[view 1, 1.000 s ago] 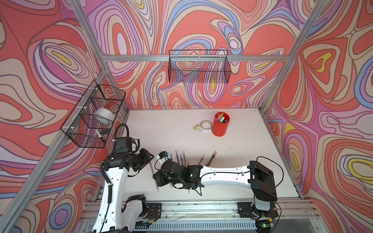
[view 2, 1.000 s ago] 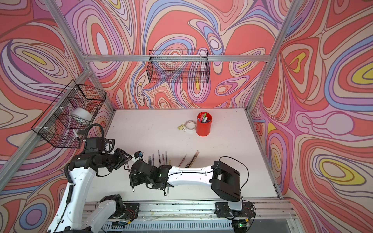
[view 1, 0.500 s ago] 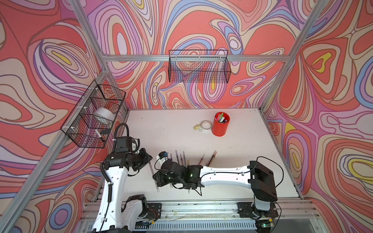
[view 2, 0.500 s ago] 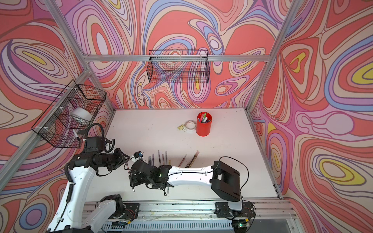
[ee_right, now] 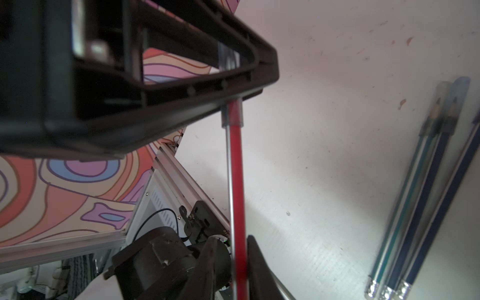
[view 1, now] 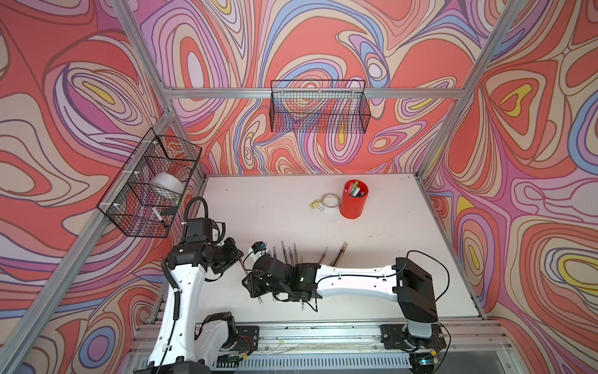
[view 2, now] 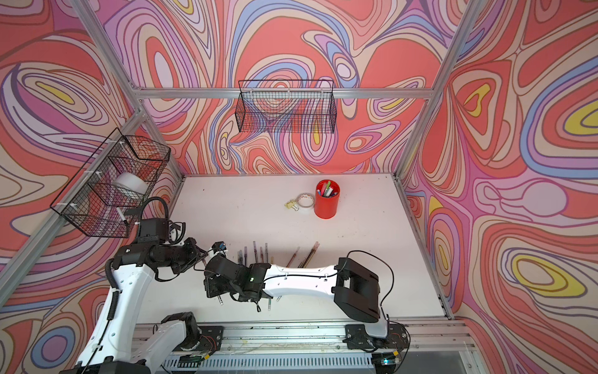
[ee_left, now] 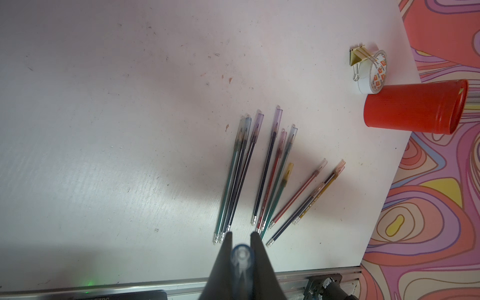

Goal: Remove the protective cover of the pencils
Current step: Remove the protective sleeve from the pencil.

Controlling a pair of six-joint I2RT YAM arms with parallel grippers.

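Left end effector (ee_left: 242,235) pinches the clear plastic cap (ee_left: 242,255) at lower centre | right end effector (ee_right: 233,241) pinches the red silver-striped pencil (ee_right: 235,168) by its shaft, cap still seated | I count roughly a dozen thin capped pencils (ee_left: 267,171) left on the white counter (ee_left: 104,104), centre-right.

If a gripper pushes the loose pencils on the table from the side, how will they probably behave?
The pencils look thin and light, so they would probably slide or roll at a small push. Three lie touching, so one pushed likely moves its neighbours. Their clear caps look smooth and may slip in a grip.
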